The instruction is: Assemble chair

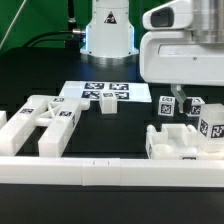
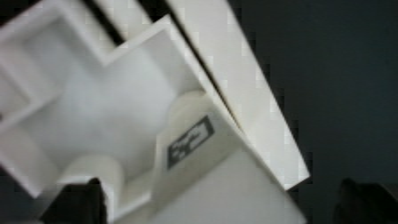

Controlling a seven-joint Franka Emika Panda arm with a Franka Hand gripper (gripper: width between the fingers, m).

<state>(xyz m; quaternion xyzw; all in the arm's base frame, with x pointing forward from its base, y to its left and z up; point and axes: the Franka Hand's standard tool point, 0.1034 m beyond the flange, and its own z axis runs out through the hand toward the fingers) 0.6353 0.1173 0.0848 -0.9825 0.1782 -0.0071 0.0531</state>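
In the exterior view the white slotted seat block (image 1: 185, 142) lies at the right, with tagged leg bars (image 1: 197, 108) just behind it. The X-braced frame (image 1: 45, 120) lies at the left, and a small white piece (image 1: 108, 106) sits mid-table. My gripper (image 1: 172, 98) hangs over the leg bars and the seat block's far side. In the blurred wrist view the dark fingers (image 2: 71, 203) stand wide apart, open. A white chair part (image 2: 125, 90) with a tag (image 2: 192, 141) fills the space under and between them (image 2: 217, 208). I cannot tell whether they touch it.
The marker board (image 1: 100, 92) lies flat at the back centre in front of the robot base (image 1: 108, 30). A long white border rail (image 1: 100, 172) runs along the front, close against the frame and the seat block.
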